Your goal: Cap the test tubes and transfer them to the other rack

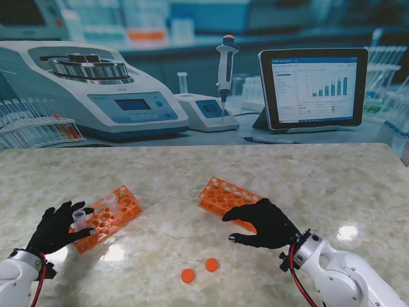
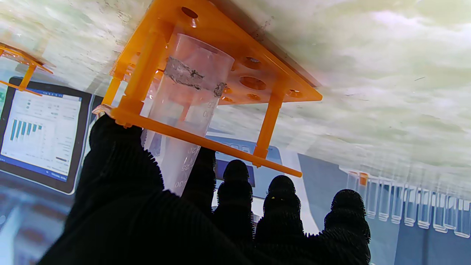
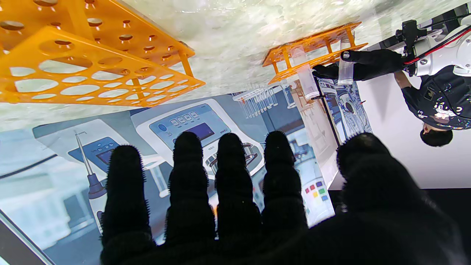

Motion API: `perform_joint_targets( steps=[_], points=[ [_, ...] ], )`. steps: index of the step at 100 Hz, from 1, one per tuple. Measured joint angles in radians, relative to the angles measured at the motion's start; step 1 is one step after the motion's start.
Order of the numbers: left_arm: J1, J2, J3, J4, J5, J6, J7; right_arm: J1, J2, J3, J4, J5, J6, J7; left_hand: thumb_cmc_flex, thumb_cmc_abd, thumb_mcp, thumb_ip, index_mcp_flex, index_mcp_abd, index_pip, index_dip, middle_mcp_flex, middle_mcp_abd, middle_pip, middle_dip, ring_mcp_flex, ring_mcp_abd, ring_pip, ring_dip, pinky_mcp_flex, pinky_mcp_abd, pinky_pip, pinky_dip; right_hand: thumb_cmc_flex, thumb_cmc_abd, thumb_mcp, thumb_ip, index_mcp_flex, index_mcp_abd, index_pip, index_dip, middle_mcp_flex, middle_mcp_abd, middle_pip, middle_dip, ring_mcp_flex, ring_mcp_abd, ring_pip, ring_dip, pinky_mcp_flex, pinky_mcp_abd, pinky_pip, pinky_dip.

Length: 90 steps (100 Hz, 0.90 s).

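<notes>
**Left hand around a tube at the left rack, right hand spread by the empty rack**

At about eight o'clock on the marble table (image 1: 332,179) the left hand (image 1: 56,227) sits at the near-left end of the left orange rack (image 1: 110,216). Its thumb and fingers are open around a clear uncapped test tube (image 1: 79,219) that stands at that end of the rack; the left wrist view shows the tube (image 2: 187,110) passing through the rack's frame (image 2: 235,70) with the thumb on one side and a finger (image 2: 200,173) on the other. The remaining fingers are extended and apart behind it. A second clear tube (image 1: 112,203), also uncapped, stands upright in the same rack, toward one o'clock of the first tube.

Toward six o'clock, between the two arms, two round orange caps (image 1: 199,270) lie flat on the table, just beside each other and clear of both racks.

Right of centre, the second orange rack (image 1: 227,198) lies tilted, its holes showing no tubes. The right hand (image 1: 265,224) hovers at its four o'clock edge, palm down, holding nothing. In the right wrist view its fingers (image 3: 187,184) are straight and slightly apart, with the thumb set off to the side, and the rack's perforated plate (image 3: 92,81) is beyond the fingertips. Whether the fingertips touch the rack cannot be told
</notes>
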Motion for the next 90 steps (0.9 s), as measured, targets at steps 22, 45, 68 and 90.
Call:
perform_joint_targets(
  steps=[22,45,68,90],
  points=[
    [0.005,-0.003,-0.009,-0.002,0.005,-0.014,0.005,0.000,0.000,-0.002,-0.001,0.000,0.001,0.003,0.014,0.000,-0.007,0.000,0.006,0.000,0.000,0.000,0.000,-0.010,0.009,0.000,0.000,0.000,0.000,0.000,0.000,0.000,0.000,0.000,0.000,0.000,0.000,0.000,0.000,0.000,0.000,0.000,0.000,0.000,0.000,0.000,0.000,0.000,0.000,0.000,-0.001,0.000,0.000,0.000],
    [0.025,-0.006,-0.029,-0.021,0.016,-0.034,0.007,-0.002,0.000,-0.002,-0.004,0.000,0.001,0.003,0.047,0.000,-0.009,-0.004,0.036,-0.032,0.050,0.000,0.000,-0.010,0.011,0.000,0.000,0.000,0.000,0.000,0.000,0.000,0.000,0.000,0.000,0.000,0.000,0.000,0.000,0.000,0.000,0.000,0.000,0.000,0.000,0.000,0.000,0.000,0.000,0.000,-0.004,0.000,0.000,0.000],
    [0.043,-0.008,-0.050,-0.039,0.026,-0.053,0.008,-0.002,0.000,-0.002,-0.003,0.000,0.000,0.002,0.049,0.000,-0.009,-0.016,0.078,-0.076,0.122,0.023,0.001,-0.010,0.011,0.000,0.000,0.000,0.000,0.000,0.001,-0.001,0.000,0.000,0.000,0.000,0.000,0.000,0.000,0.000,0.000,0.000,0.000,0.000,0.000,0.000,0.000,0.000,0.000,0.000,-0.006,0.000,0.000,0.000],
    [0.049,-0.008,-0.060,-0.049,0.027,-0.069,0.005,0.000,0.000,-0.004,-0.001,0.000,0.000,0.002,0.058,-0.002,-0.010,-0.016,0.091,-0.077,0.173,0.048,0.001,-0.010,0.011,0.000,0.000,0.000,0.000,0.000,0.001,-0.001,0.000,0.000,0.000,0.000,0.000,0.000,0.000,0.000,0.000,0.000,0.000,0.000,0.000,0.000,0.000,0.000,0.000,0.000,-0.006,0.000,0.000,0.000]
  ],
)
